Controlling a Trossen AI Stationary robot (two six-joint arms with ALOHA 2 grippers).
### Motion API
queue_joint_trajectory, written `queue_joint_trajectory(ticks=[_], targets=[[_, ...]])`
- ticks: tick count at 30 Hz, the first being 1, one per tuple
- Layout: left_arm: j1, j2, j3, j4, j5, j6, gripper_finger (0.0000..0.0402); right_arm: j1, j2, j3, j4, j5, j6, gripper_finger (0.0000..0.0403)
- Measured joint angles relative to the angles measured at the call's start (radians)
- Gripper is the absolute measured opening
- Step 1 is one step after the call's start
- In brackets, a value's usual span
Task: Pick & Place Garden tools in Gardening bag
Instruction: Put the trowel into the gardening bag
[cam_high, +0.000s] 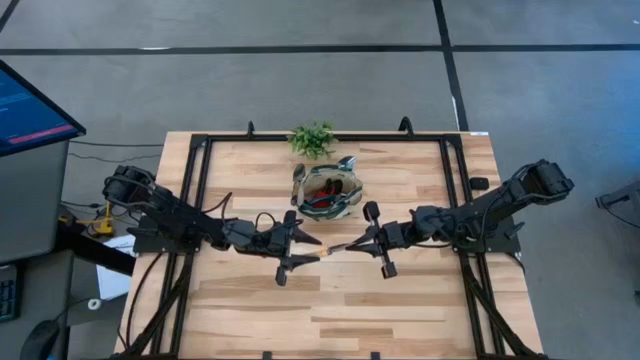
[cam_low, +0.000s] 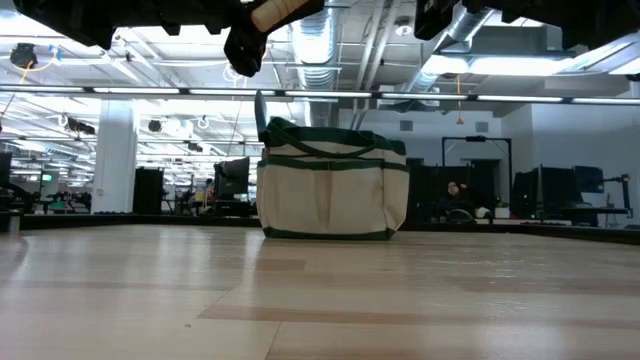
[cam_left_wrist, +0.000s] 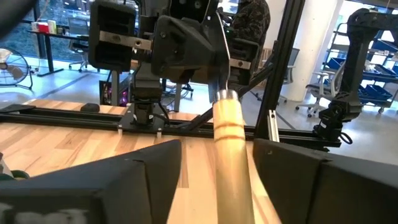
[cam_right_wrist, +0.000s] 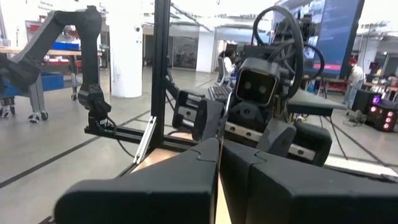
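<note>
both arms reach inward at frame centre above the tabletop (cam_high: 400, 300): left hand (cam_high: 308, 240) spread around a trowel's wooden handle (cam_high: 338, 247), right hand (cam_high: 352, 246) pinching its blade end.

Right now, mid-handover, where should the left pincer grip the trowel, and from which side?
Grip the wooden handle at its middle, coming in from its free end on the left arm's side. The right pincer is shut on the trowel's metal end, so only the handle is free. It is straight and round and already lies between the left pincer's open fingers.
</note>
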Motion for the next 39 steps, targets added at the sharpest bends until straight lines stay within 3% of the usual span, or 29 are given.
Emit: queue_joint_trajectory(ticks=[6,13,19,24,31,39], targets=[[0.007,0.0,0.0,0.0,0.001,0.0,0.022,-0.001,-0.019,0.0,-0.105,0.0,0.046,0.0],[0.022,0.0,0.0,0.0,0.002,0.0,0.0224,-0.001,-0.142,0.0,-0.418,0.006,0.152,0.0],[0.022,0.0,0.0,-0.001,0.004,0.0,0.0218,0.0,-0.291,0.0,-0.638,0.194,0.165,0.0],[0.022,0.0,0.0,-0.001,0.006,0.0,0.0214,-0.001,-0.355,0.0,-0.709,0.316,0.109,0.0],[0.021,0.0,0.0,-0.002,0.005,0.0,0.0214,-0.024,-0.313,0.007,-0.732,0.35,0.046,0.0],[0.021,0.0,0.0,-0.002,0.001,0.0,0.0214,-0.044,-0.202,0.149,-0.838,0.35,-0.054,0.0]])
